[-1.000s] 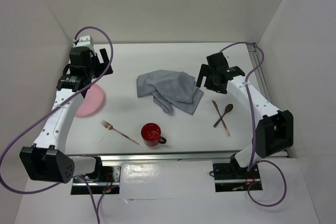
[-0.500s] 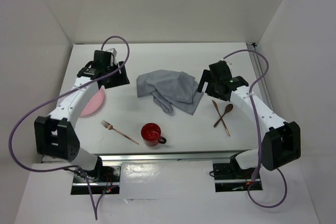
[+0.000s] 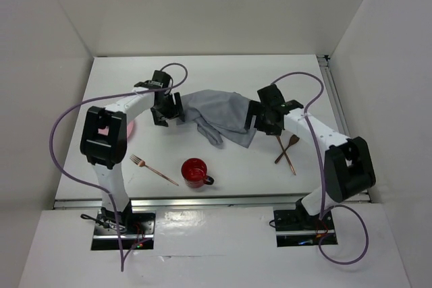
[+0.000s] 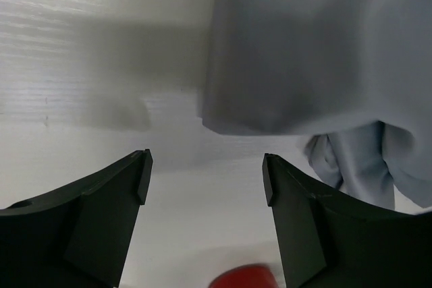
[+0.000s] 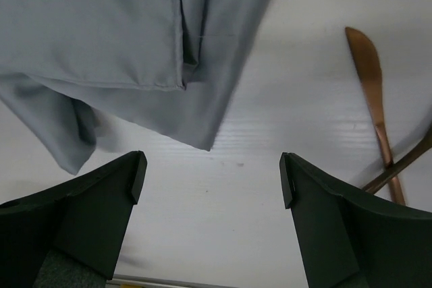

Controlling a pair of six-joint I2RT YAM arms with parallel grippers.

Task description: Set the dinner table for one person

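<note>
Plainly, the left end effector [image 4: 206,173] stands with its jaws spread wide and empty, low and just off the left hem of the grey cloth [image 3: 216,112]. The right end effector [image 5: 212,170] is likewise wide apart and holds nothing, poised over the cloth's lower right corner.

Both hang over the white surface [image 3: 236,79], the dinner table itself, which lies flat under everything and reaches from wall to wall. It is rigid and fixed, nothing to lift. It will simply bear whatever is set on it, and it looks smooth enough for fabric to slide.

The cloth lies rumpled in the middle, partly folded over itself, soft and limp. I judge a pinch at each outer hem or corner best, pulling apart to flatten it.

Further out, a pink plate [image 3: 130,128] lies to the left, mostly hidden by the left arm. A fork [image 3: 154,168] and a red cup [image 3: 194,172] sit near the front edge. A knife [image 5: 370,85] and spoon [image 3: 294,139] cross just right of the right end effector.
</note>
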